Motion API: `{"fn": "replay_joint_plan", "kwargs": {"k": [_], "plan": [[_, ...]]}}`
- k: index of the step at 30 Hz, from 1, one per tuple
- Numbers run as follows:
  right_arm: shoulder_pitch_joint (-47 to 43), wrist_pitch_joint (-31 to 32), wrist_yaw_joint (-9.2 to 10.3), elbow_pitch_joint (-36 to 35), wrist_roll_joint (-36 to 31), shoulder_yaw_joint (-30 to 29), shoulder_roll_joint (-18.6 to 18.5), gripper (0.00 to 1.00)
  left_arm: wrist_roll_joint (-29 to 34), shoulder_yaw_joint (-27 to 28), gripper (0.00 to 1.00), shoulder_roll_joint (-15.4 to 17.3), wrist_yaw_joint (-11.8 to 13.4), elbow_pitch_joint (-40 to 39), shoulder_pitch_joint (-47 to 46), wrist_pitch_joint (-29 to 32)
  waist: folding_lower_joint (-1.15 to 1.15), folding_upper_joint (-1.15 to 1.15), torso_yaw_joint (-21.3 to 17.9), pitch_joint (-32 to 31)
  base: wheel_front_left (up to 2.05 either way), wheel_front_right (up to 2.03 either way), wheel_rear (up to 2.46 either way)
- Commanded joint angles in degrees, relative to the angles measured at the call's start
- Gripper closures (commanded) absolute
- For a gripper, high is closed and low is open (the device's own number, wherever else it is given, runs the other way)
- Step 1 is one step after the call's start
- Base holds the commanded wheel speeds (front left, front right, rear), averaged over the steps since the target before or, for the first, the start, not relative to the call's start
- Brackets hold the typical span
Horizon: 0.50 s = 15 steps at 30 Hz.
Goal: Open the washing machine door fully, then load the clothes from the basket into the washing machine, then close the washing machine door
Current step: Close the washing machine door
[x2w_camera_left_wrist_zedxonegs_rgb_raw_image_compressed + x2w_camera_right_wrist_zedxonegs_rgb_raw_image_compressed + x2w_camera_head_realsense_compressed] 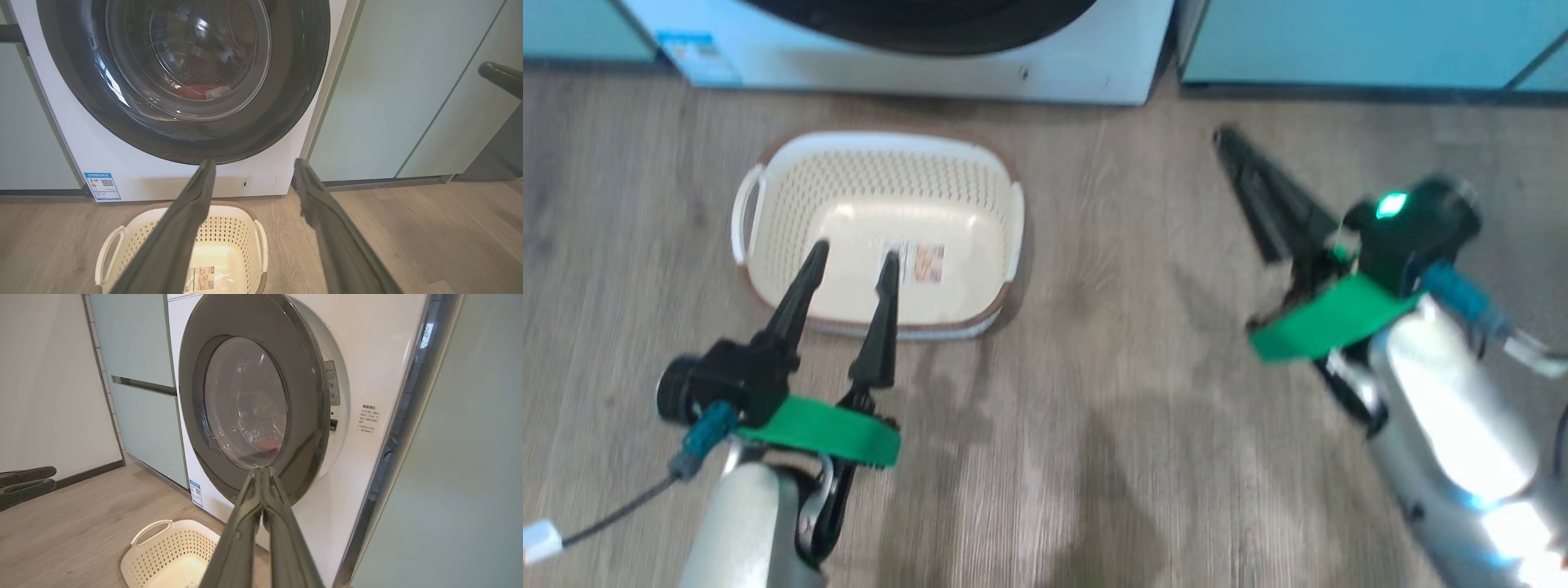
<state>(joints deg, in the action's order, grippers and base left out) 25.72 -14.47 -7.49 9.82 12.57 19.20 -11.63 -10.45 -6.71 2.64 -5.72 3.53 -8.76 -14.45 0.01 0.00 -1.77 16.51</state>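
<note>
Little of the red jersey clothes (196,90) shows: a dim red patch low in the drum (192,75), behind the round black-rimmed glass door (73,81) of the white front-loading washing machine (163,179). Before it stands the cream perforated plastic basket (792,188). Above it the left gripper (855,251) has jaws wide apart, holding nothing; the right gripper (1227,143) is blurred, fingers pressed together on nothing.

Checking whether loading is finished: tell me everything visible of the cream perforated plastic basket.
The cream-white rectangular perforated plastic basket has a brown rim, white loop handles on both short sides and a sticker label on its smooth bottom. It stands upright on the wooden floor before the white washing machine, apart from it. Nothing lies inside.
</note>
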Motion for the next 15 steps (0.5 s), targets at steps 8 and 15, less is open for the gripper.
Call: {"fn": "replay_joint_plan", "kwargs": {"k": [8, 15], "plan": [[18.62, -0.53, 0.0, 3.91, 0.95, 7.5, -6.46, 1.0, -0.72, 0.19, 0.0, 0.24, -0.77, -2.75, -7.04, -0.55, -0.01, 0.0, 7.64, 11.16, 0.0, 0.0, 0.0], [30.25, -0.53, 0.0, 10.73, 2.84, 11.15, -9.05, 1.0, -2.21, -0.67, 0.0, 0.24, -0.44, -2.9, -8.73, -0.55, -0.01, 0.0, 10.78, 14.58, 0.0, 0.0, 0.0]]}}
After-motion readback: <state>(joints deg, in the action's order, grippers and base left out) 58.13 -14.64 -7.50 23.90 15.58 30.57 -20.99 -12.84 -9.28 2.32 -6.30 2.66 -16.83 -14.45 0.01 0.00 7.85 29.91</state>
